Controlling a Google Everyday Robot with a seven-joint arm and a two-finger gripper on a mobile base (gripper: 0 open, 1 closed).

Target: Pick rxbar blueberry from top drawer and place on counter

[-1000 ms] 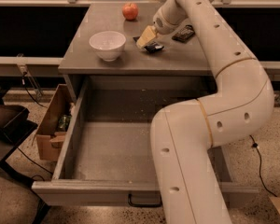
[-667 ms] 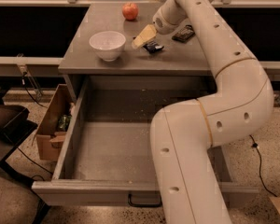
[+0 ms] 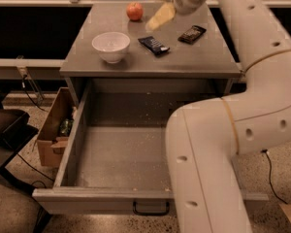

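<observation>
The rxbar blueberry (image 3: 153, 44), a flat dark blue bar, lies on the counter (image 3: 203, 57) to the right of the bowl, free of the gripper. My gripper (image 3: 158, 18) hangs above the counter, up and slightly behind the bar, between it and the apple. It is open and holds nothing. The top drawer (image 3: 121, 154) is pulled fully out below the counter. Its speckled grey floor is bare, and its dark handle (image 3: 150, 208) shows at the front. My white arm covers the drawer's right side.
A white bowl (image 3: 111, 46) stands on the counter's left part, a red apple (image 3: 134, 11) at the back, and a black wrapped bar (image 3: 192, 34) to the right of the blue one. A cardboard box (image 3: 53, 132) sits on the floor left of the drawer.
The gripper was down at the blue bar on the counter. It has let go and risen up and back, leaving the bar lying flat.
</observation>
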